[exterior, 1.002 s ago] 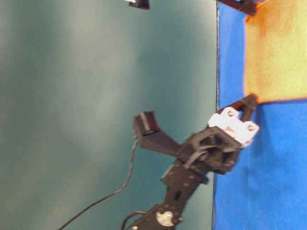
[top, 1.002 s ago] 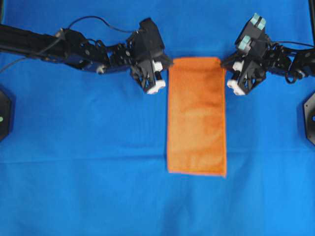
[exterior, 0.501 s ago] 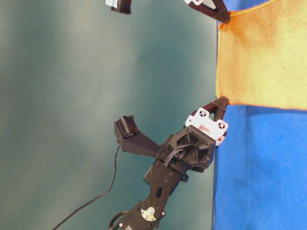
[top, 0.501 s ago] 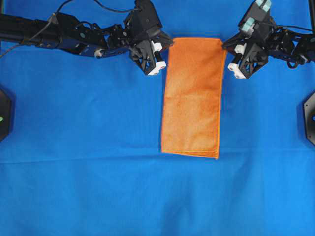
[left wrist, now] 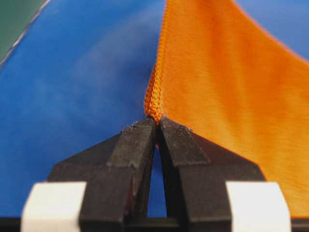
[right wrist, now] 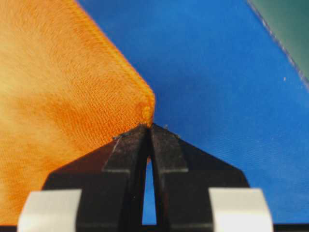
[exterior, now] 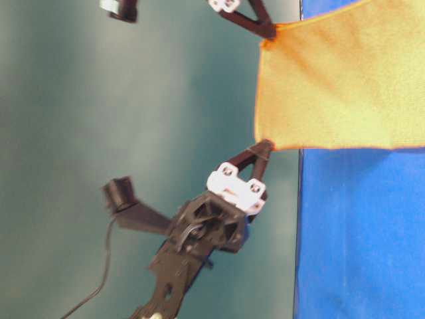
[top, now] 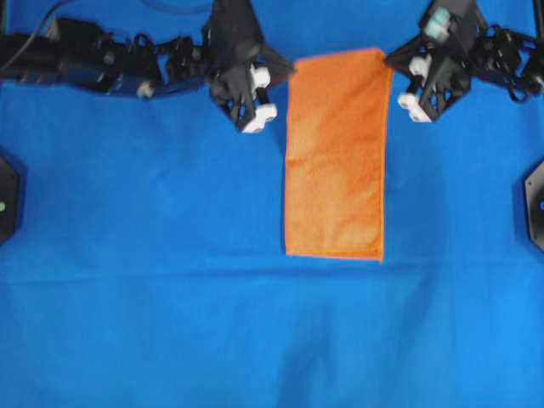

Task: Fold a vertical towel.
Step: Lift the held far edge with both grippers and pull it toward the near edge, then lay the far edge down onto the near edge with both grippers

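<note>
The orange towel (top: 336, 153) hangs stretched between both grippers over the blue cloth, long side running toward the front. My left gripper (top: 287, 68) is shut on its far left corner; the wrist view shows the stitched edge (left wrist: 154, 99) pinched at the tips of my left gripper (left wrist: 157, 121). My right gripper (top: 389, 61) is shut on the far right corner, seen in its wrist view (right wrist: 147, 108) at the tips of my right gripper (right wrist: 148, 126). In the table-level view the towel (exterior: 345, 80) is lifted off the surface, held by the left gripper (exterior: 265, 143) and the right gripper (exterior: 267, 30).
The blue cloth (top: 170, 297) covers the whole table. Black mounts sit at the left edge (top: 7, 195) and the right edge (top: 537, 200). A dark green backdrop (exterior: 133, 133) stands behind the table's far edge.
Both grippers have lifted the towel's far corners up and back. The towel's near edge has slid away from the front, and more of it hangs above the table.
</note>
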Controlling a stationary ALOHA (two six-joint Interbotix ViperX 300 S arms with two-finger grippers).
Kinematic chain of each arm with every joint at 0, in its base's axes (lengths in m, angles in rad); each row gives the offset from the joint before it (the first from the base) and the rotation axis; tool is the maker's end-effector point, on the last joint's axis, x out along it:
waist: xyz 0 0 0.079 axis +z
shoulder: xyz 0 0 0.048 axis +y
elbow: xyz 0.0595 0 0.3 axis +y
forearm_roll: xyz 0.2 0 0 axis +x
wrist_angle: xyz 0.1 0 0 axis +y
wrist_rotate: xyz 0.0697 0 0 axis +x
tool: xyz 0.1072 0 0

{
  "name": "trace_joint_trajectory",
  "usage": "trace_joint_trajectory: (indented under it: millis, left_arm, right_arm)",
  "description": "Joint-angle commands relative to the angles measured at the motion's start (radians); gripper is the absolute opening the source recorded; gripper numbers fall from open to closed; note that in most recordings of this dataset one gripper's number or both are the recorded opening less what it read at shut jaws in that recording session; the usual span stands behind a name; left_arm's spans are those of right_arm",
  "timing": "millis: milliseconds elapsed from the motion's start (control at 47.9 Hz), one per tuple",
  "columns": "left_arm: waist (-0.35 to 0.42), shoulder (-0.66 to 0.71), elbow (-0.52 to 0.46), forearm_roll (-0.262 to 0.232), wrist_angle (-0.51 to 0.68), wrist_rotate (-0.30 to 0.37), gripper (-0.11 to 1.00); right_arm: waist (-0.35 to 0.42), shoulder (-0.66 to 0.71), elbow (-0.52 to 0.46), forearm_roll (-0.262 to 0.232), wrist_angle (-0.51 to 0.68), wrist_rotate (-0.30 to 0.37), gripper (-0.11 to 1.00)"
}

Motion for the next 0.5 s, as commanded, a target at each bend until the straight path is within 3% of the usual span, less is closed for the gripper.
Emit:
trace_joint_trajectory:
  millis: [0,271,480]
  left_arm:
    - [-0.02,-0.064,0.018,0.0,0.002,-0.002,0.02]
    - [-0.141,-0.106,0.084,0.0,0.006,0.0,0.02]
    - [-0.224,-0.101,0.11,0.0,0.014,0.008,0.02]
  right_arm:
    - [0.02,-0.071,0.023,0.002,0.014,0.003,0.02]
    - [0.196,-0.21,0.118,0.028,0.021,0.064,0.02]
    - [0.376,-0.207,0.144,0.035,0.021,0.176,0.02]
